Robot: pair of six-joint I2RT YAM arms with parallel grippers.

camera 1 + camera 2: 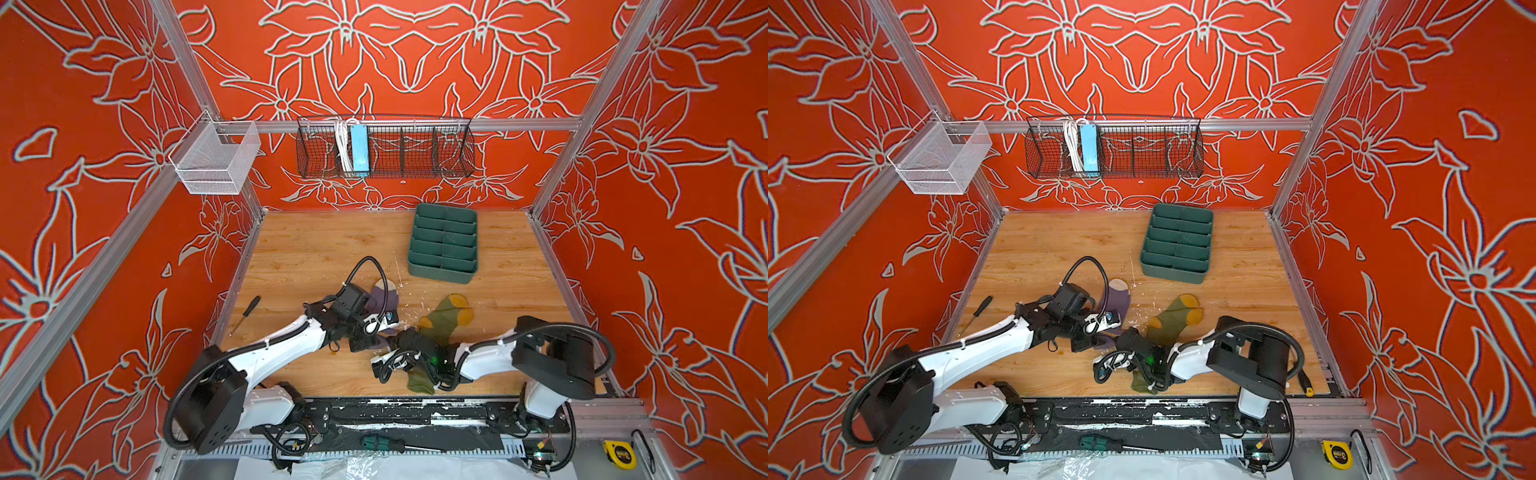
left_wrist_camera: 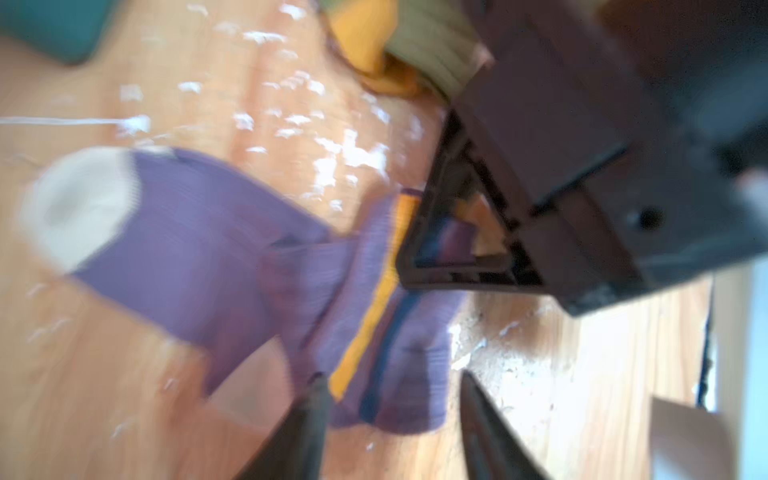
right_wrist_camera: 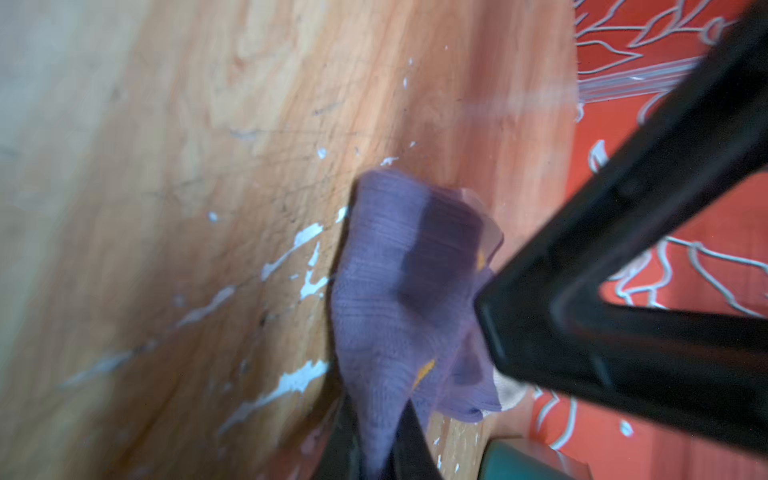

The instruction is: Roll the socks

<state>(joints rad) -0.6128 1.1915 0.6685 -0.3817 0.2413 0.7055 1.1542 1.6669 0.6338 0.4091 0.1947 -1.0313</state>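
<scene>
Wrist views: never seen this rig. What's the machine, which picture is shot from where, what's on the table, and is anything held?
The machine is a pair of robot arms, a left arm and a right arm, working over a wooden table. Both top views look down from one overhead stereo camera. The two blurry close-ups come from a camera on each arm's wrist. On the table lie a purple sock, an olive green sock, a green divided tray and a screwdriver. The right gripper is shut on the purple sock, pinching its fabric. The left gripper is open over the same sock and holds nothing.
</scene>
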